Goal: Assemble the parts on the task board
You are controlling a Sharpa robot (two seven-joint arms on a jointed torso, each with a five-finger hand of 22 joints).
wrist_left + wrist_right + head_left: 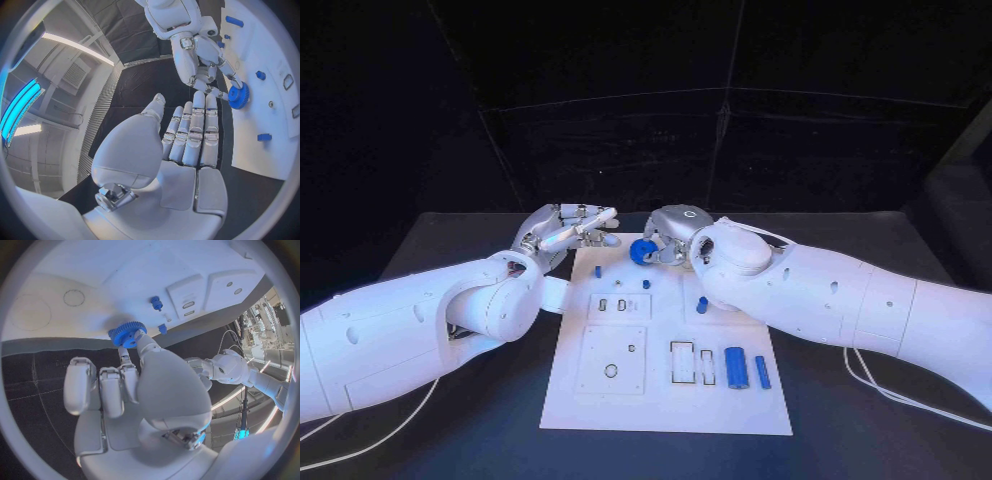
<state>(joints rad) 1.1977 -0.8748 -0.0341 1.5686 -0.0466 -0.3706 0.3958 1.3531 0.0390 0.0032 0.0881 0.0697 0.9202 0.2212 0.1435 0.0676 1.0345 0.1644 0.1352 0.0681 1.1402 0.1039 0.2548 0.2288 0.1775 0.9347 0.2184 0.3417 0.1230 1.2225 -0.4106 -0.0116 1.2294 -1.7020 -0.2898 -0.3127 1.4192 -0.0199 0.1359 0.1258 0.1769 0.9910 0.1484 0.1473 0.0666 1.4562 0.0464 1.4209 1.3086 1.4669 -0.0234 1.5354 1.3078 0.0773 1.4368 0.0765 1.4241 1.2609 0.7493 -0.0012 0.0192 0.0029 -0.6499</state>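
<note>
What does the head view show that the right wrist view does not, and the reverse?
Head view only: two long blue bars lying at the near right of the white task board, and the left hand beside the board's far end. Right wrist view only: two faint circles marked on the board. Both: the right hand pinching the blue toothed gear.

One task board [668,400], one gear [643,252], perhaps six parts [736,367].

Black table [473,400] (dark curtained walls [733,120]).
</note>
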